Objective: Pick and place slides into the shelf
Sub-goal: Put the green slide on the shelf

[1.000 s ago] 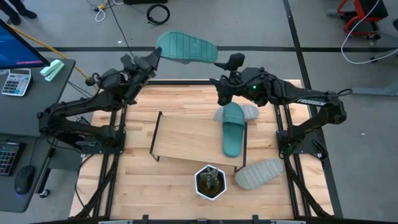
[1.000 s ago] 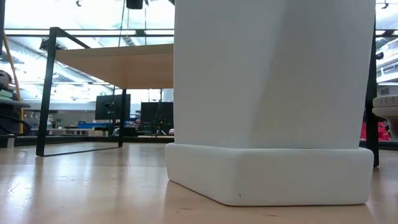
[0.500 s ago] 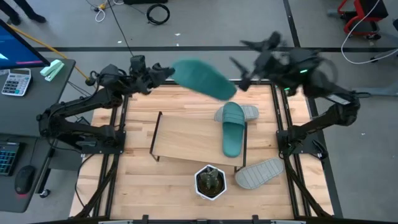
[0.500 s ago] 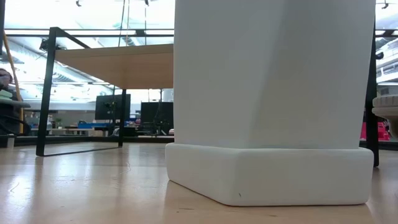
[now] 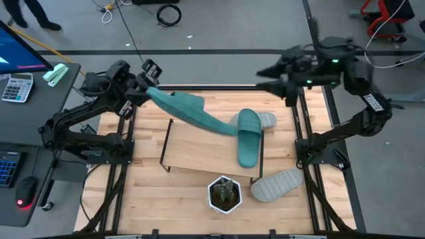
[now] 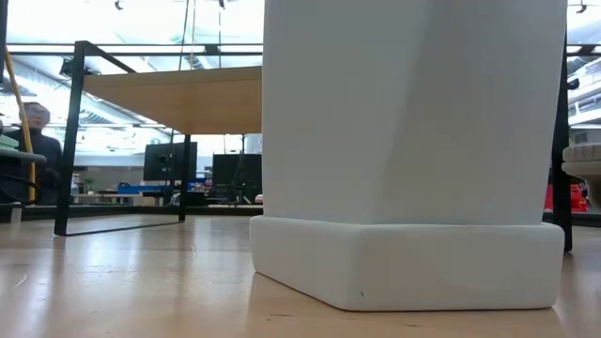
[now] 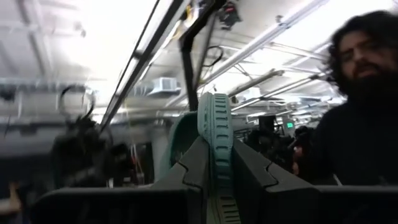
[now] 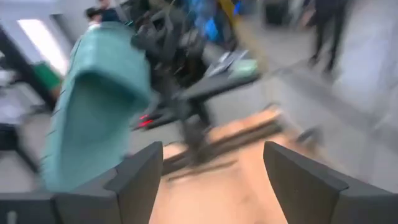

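Now the left gripper (image 5: 147, 91) has swung its teal-green foam slide (image 5: 192, 111) down over the far left of the wooden shelf (image 5: 199, 149), squeezing it tight; the right gripper (image 5: 265, 76), fingers wide apart, has pulled back far right.

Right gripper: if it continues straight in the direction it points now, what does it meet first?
Probably the teal slide held in the shut left gripper. The open right gripper points across the table's far edge toward it, with nothing visible between; relative height is unclear.
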